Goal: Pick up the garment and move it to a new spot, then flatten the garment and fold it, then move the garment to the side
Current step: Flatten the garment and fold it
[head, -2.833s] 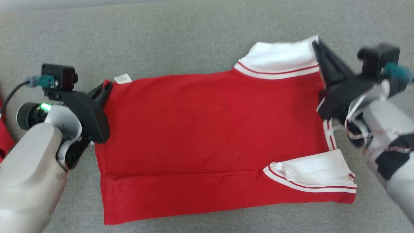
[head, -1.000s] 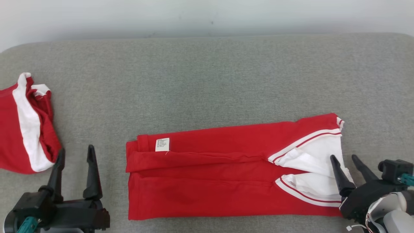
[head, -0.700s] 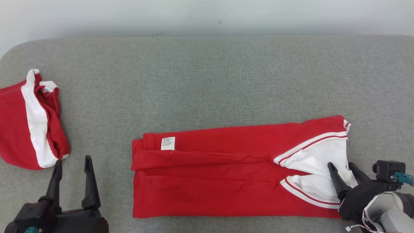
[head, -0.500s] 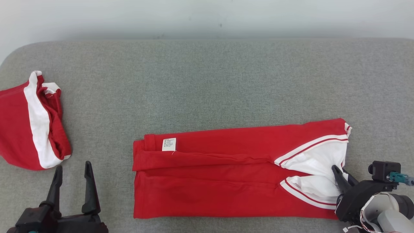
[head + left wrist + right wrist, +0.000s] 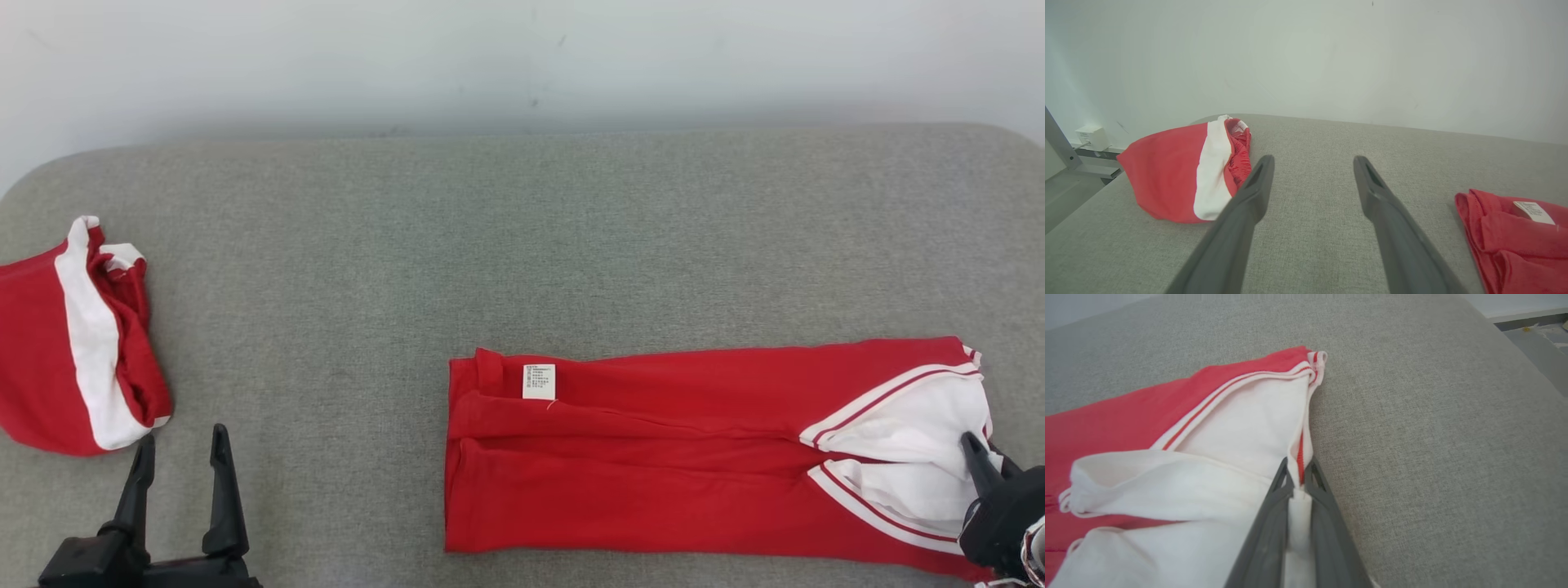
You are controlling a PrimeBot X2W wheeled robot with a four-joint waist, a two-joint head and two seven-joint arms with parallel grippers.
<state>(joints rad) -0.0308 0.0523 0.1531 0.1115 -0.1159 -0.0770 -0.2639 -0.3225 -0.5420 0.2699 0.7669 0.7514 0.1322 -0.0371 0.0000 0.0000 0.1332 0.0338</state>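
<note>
The garment (image 5: 637, 482) lies on the grey surface (image 5: 522, 245) as a long red strip, folded lengthwise, with its label (image 5: 538, 381) at the left end and the white, red-striped trim at the right end. That right end is pinched by the right gripper (image 5: 1297, 469): its fingers (image 5: 1265, 543) are pressed together on a thin white hem with a red stripe, at the very edge of the cloth. The left gripper (image 5: 181, 441) is held low at the front left, well apart from the garment, its fingers (image 5: 1241, 212) spread wide with nothing between them. A second red-and-white bundle (image 5: 73, 343) is seen further left, apart from both. The step in hand is judged to be the cross fold, in which the pinched end is carried over toward the label end. The hem would best be lifted only enough to clear the layers below, so that the lengthwise folds are not dragged open, and carried straight along the strip so that the edges are matched. How many layers are caught cannot be told, so the grip should be tested under light tension before height is gained. The label end might usefully be pinned by the free gripper, lest the whole strip be slid across the surface.
</note>
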